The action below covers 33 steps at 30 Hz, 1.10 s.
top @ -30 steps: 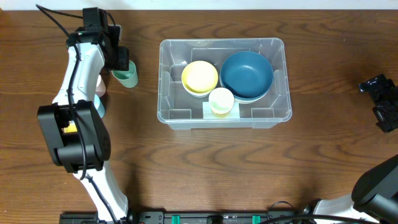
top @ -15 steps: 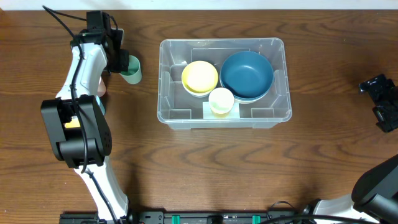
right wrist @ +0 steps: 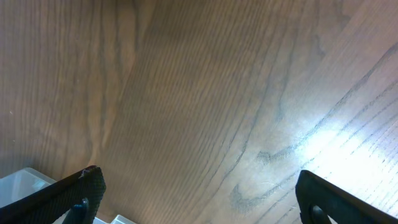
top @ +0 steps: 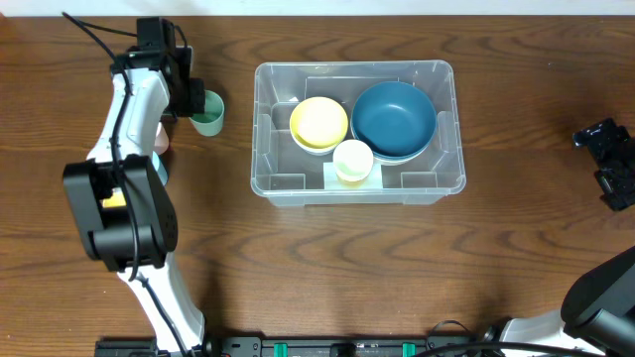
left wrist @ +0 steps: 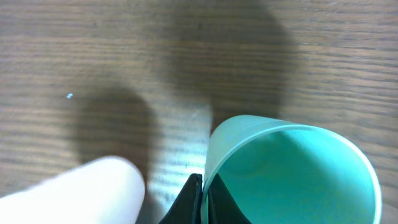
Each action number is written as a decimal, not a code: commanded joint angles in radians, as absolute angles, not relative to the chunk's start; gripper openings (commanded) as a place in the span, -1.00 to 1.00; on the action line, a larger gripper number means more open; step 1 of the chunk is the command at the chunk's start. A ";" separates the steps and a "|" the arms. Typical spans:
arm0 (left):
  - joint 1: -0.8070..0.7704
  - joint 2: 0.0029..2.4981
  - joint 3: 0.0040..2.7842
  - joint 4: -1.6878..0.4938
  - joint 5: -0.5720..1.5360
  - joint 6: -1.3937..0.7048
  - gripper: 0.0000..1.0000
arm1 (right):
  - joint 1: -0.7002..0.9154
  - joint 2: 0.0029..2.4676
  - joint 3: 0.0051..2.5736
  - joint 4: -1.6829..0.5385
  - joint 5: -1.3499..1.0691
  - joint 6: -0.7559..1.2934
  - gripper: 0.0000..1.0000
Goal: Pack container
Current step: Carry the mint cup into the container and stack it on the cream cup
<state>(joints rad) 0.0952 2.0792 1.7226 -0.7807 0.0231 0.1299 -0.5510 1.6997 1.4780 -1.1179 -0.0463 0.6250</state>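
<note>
The container (top: 347, 65) is a clear plastic bin in the middle of the table. It holds a yellow bowl (top: 318, 123), a blue bowl (top: 394, 119) and a small pale yellow cup (top: 352, 160). Left of it is a green cup (top: 209, 113). My left gripper (top: 194, 103) is shut on the rim of this cup (left wrist: 292, 174), one finger inside the wall and one outside, meeting at the gripper (left wrist: 202, 199). At the table's right edge my right gripper (top: 603, 159) stands open over bare wood, gripper (right wrist: 199, 199) holding nothing.
A white rounded object (left wrist: 74, 193) lies close beside the green cup. Pink and pale blue items (top: 161, 149) show partly from under the left arm. A corner of the bin (right wrist: 25, 180) shows in the right wrist view.
My left gripper closed on the green cup's rim, and the cup shifted slightly toward the far side and to the right. The right arm has not moved.
</note>
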 commanded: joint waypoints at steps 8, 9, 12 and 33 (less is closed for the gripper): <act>0.094 1.663 1.743 -0.893 0.342 0.069 -0.88 | -0.558 1.704 1.483 -1.119 -0.045 0.639 0.98; 0.091 1.633 1.743 -0.903 0.393 0.069 -0.88 | -0.558 1.704 1.483 -1.119 -0.045 0.639 0.99; 0.063 1.557 1.743 -0.934 0.504 0.065 -0.91 | -0.558 1.704 1.483 -1.119 -0.045 0.639 0.98; -0.411 1.646 1.734 -0.964 0.406 0.059 -0.88 | -0.558 1.704 1.483 -1.119 -0.045 0.639 0.98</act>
